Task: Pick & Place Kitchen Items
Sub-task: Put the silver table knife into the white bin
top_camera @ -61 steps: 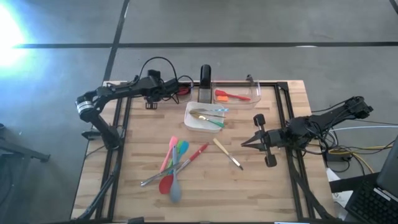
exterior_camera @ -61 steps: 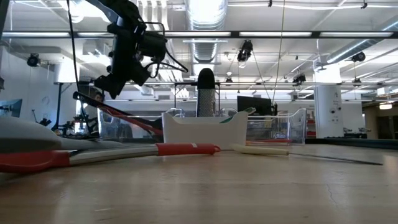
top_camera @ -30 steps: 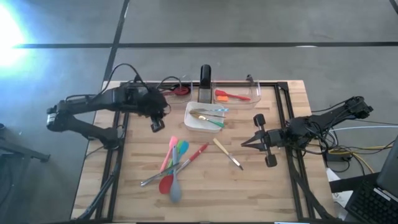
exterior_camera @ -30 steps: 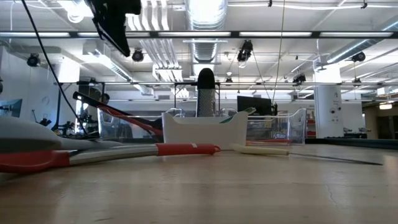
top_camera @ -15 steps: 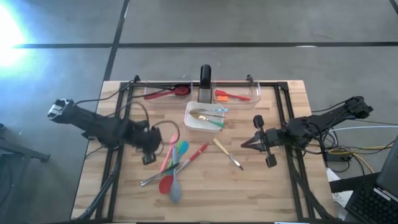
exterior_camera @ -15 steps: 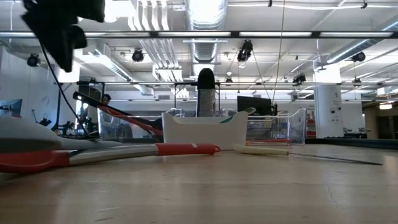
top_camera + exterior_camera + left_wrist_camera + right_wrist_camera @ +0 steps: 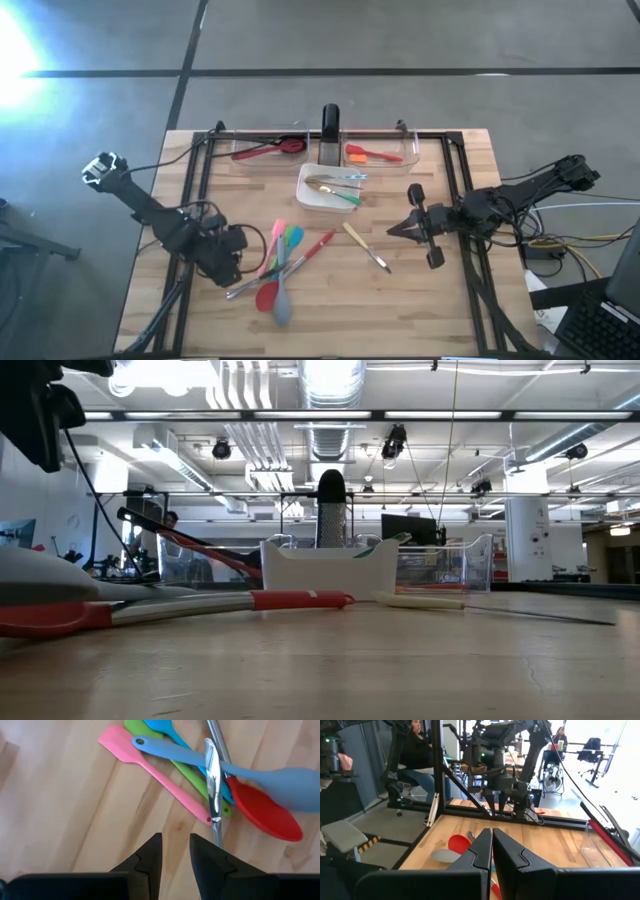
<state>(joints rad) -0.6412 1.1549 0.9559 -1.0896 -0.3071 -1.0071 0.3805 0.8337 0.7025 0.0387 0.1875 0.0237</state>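
Observation:
A heap of kitchen items lies left of the table's middle: a pink spatula, a green one, a grey-blue spoon, a red spoon and a metal-shafted utensil with a red handle. My left gripper hovers at the heap's left end, pointing steeply down. Its fingers stand a narrow gap apart over bare wood, beside the metal shaft's end. A pale-handled knife lies to the right. My right gripper waits shut and level at the right.
A white square dish with small cutlery stands behind the heap. Two clear bins sit at the far edge. The left bin holds a red and black utensil, the right bin a red-orange spatula. A black post stands between them.
My left gripper has swung from beside the white dish toward the table's near edge and down, ending at the left end of the utensil heap. Its wrist has turned on the way. The utensils lie as before.

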